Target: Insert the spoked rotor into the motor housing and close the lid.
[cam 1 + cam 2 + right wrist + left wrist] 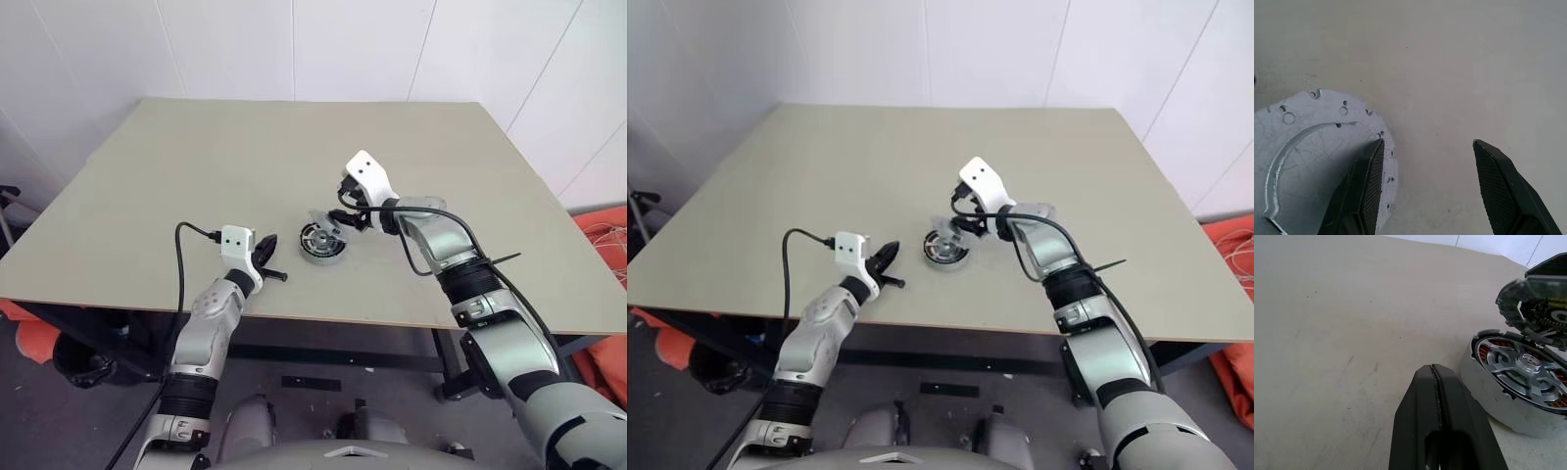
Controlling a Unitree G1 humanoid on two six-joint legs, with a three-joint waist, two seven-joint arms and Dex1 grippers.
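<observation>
- Right gripper point(1427, 159) hangs with its two black fingers spread wide apart. Bare tabletop lies between them and nothing is clamped.
- One finger point(1369, 186) of that gripper lies across the edge of the lid point(1317, 147). I cannot tell whether they touch.
- In the right wrist view the lid shows a pale grey flat face with small holes near its rim and a curved ridge.
- From the head, the lid stands tilted at about 12 o'clock of the motor housing point(323, 245), just over its far rim. Whether it leans on the rim cannot be told.
- Right gripper sits at roughly 1 o'clock of the motor housing, pointing down and towards the robot's left.
- Motor housing stands upright on the table point(196, 166), a little nearer the front edge than the middle.
- Spoked rotor point(1528, 369) lies inside the motor housing, its silver spokes and hub facing up, with copper-brown windings showing between them.
- Left gripper point(1435, 369) has its fingers pressed together on nothing and points level over the table.
- It sits at about 8 o'clock of the motor housing, near it but apart.
- A black cable point(180, 264) loops from the left wrist down past the front edge of the table.
</observation>
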